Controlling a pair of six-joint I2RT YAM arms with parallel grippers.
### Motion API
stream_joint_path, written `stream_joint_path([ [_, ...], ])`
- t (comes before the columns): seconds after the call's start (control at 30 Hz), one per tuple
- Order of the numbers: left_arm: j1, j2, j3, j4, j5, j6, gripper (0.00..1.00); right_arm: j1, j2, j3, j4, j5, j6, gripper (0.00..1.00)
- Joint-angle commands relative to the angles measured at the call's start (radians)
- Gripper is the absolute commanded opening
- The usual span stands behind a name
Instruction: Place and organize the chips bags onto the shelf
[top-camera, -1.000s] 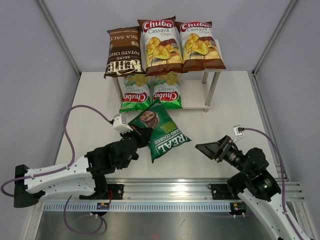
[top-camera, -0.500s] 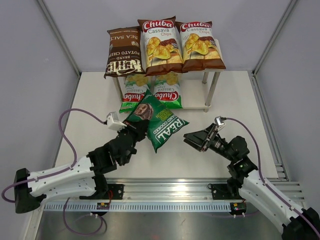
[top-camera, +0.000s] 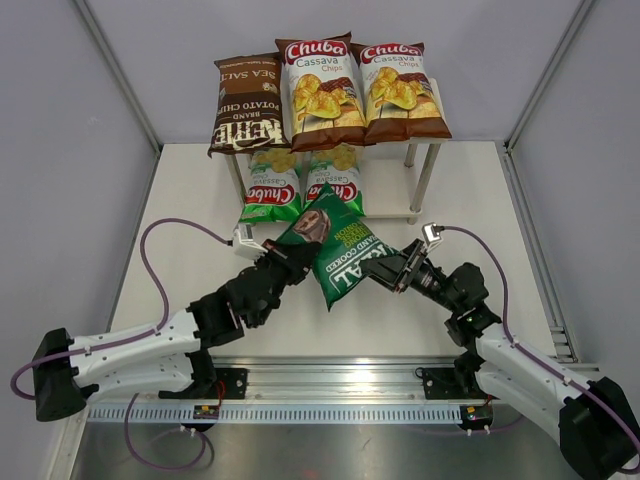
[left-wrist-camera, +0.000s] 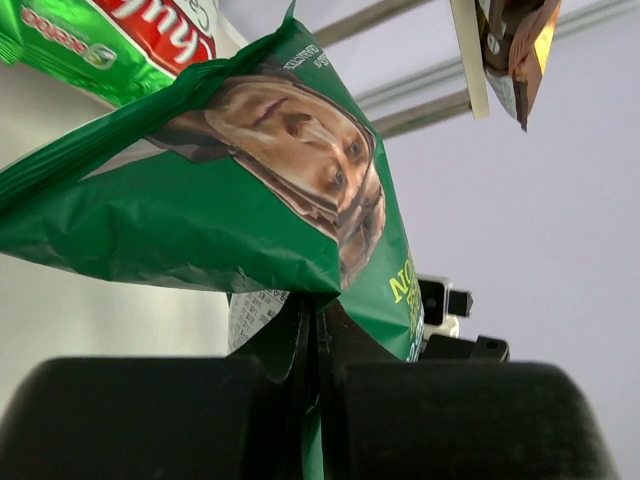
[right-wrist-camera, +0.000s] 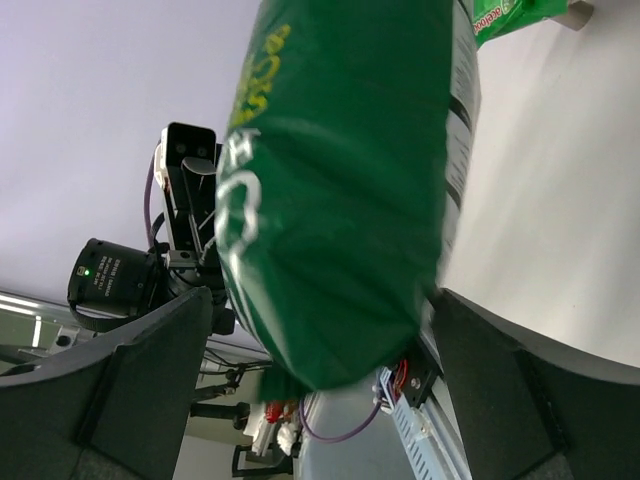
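Dark green REAL bag (top-camera: 338, 255) aloft over mid-table, second grip pending.
My left claw (top-camera: 293, 263) is pinched tight on one edge of the bag; my right claw (top-camera: 391, 270) stands wide, fingers (right-wrist-camera: 140, 380) straddling the opposite end, contact not confirmable. Bag hangs tilted just in front of the shelf (top-camera: 392, 205) at the table's (top-camera: 190, 210) far edge. Judgement: light, air-puffed, slick film, chips inside crush easily; take it by the flat end seam, not the belly, and close gently so it neither slips nor pops.
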Motion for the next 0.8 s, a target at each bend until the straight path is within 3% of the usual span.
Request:
stream_joint_path([
  [0.0,0.002,0.011,0.012,0.16,0.081,-0.015,0.0,0.008,0.002,0.073,0.048,-0.002,-0.067,0.98],
  [0.1,0.002,0.057,0.018,0.192,0.163,-0.007,0.0,0.008,0.003,0.084,0.01,0.01,-0.093,0.94],
  [0.33,0.001,0.075,-0.022,0.225,0.182,-0.027,0.0,0.008,-0.037,0.049,-0.001,0.038,-0.11,0.63],
  [0.43,0.001,0.051,-0.036,0.206,0.164,-0.001,0.22,0.008,-0.089,0.042,-0.052,0.053,-0.156,0.5],
  [0.47,0.001,0.042,-0.042,0.202,0.159,0.023,0.35,0.008,-0.102,0.041,-0.081,0.054,-0.171,0.46],
  [0.53,0.001,0.006,-0.054,0.193,0.144,0.047,0.47,0.008,-0.142,0.038,-0.101,0.053,-0.212,0.42],
  [0.57,0.002,-0.006,-0.067,0.183,0.138,0.069,0.73,0.008,-0.155,0.035,-0.111,0.051,-0.223,0.4],
  [0.6,0.004,-0.032,-0.071,0.17,0.13,0.077,0.85,0.008,-0.174,0.033,-0.118,0.048,-0.234,0.36],
  [0.7,0.007,-0.099,-0.096,0.093,0.081,0.093,0.99,0.008,-0.202,0.038,-0.168,0.062,-0.274,0.31],
  [0.77,0.01,-0.144,-0.108,0.032,0.049,0.097,0.99,0.008,-0.213,0.038,-0.193,0.082,-0.306,0.29],
])
